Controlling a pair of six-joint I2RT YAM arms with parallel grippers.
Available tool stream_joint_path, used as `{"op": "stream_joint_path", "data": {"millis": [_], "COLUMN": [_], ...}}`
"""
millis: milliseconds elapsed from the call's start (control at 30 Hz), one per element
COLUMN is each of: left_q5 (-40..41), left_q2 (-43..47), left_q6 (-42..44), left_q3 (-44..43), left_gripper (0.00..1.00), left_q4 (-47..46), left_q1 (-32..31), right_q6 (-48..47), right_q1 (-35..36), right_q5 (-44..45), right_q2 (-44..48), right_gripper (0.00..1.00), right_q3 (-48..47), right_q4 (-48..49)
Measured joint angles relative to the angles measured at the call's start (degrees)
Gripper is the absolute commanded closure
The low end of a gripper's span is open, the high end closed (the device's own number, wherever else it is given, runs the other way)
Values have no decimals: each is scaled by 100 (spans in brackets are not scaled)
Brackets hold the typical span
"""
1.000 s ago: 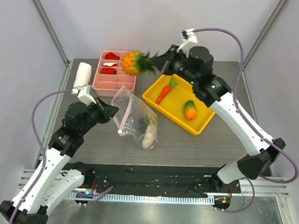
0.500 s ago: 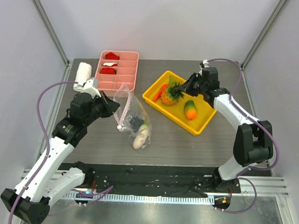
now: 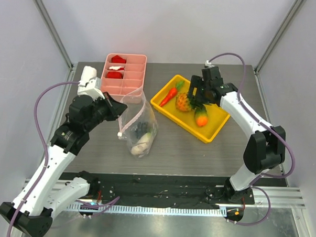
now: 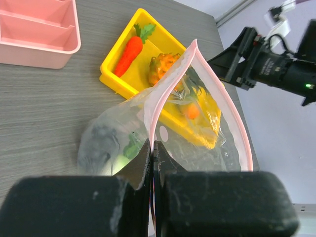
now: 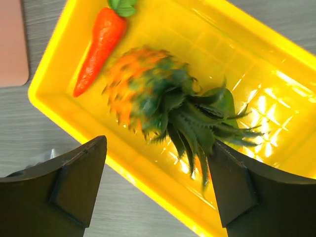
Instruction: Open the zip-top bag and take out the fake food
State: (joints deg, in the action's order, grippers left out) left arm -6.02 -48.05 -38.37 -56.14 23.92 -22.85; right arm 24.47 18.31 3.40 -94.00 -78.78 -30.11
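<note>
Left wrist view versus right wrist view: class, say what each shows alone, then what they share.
Only left wrist: the pink strip of the zip-top bag, pinched in the shut left jaws, and the right arm. Only right wrist: the right jaws, open, flanking the pineapple. Both: the yellow tray holding the pineapple and the carrot.

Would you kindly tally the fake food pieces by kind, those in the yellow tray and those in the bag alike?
carrot: 1, in the yellow tray
pineapple: 1, in the yellow tray
mango: 1, in the yellow tray
grapes: 1 bunch, inside the zip-top bag
radish: 1, inside the zip-top bag
Total: 5
</note>
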Motion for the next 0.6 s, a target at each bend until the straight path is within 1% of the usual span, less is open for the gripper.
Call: {"op": "stream_joint_path", "data": {"millis": [67, 133, 167, 233, 267, 333, 367, 400, 433, 500, 600], "left_q5": [-9, -28, -44, -74, -98, -184, -238, -317, -413, -575, -629], "left_q2": [0, 0, 0, 0, 0, -4, -2, 2, 0, -42, -131], "left_q6": [-9, -17, -20, -52, -66, -175, -234, -330, -448, -636, -715], "left_q3": [0, -2, -7, -9, -9, 9, 59, 146, 251, 422, 435], "left_gripper": [100, 100, 100, 100, 100, 100, 100, 100, 100, 100, 100], "left_q4": [-2, 0, 0, -17, -26, -105, -212, -348, -487, -710, -706], "left_q1": [0, 0, 0, 0, 0, 0, 0, 0, 0, 0, -2], "right_q6": [-122, -192, -166, -42, 98, 442, 603, 778, 901, 1209, 1451], "right_q1": [328, 804, 1078, 1475, 1705, 2120, 2308, 2490, 2618, 2881, 3147], "right_q5": [356, 588, 546, 315, 186, 15, -37, -50, -70, -63, -50], "right_q2": [57, 186, 291, 542, 713, 1060, 1191, 1279, 1318, 1353, 1228], "right_gripper": [14, 19, 31, 47, 58, 66, 74, 76, 77, 76, 76], "right_q3": [-354, -807, -1014, -1307, -1408, -1526, -1606, -1711, -1790, -1891, -1917], "right_q4": [-348, -675, -752, -791, -750, -695, -699, -695, -680, -577, -560]}}
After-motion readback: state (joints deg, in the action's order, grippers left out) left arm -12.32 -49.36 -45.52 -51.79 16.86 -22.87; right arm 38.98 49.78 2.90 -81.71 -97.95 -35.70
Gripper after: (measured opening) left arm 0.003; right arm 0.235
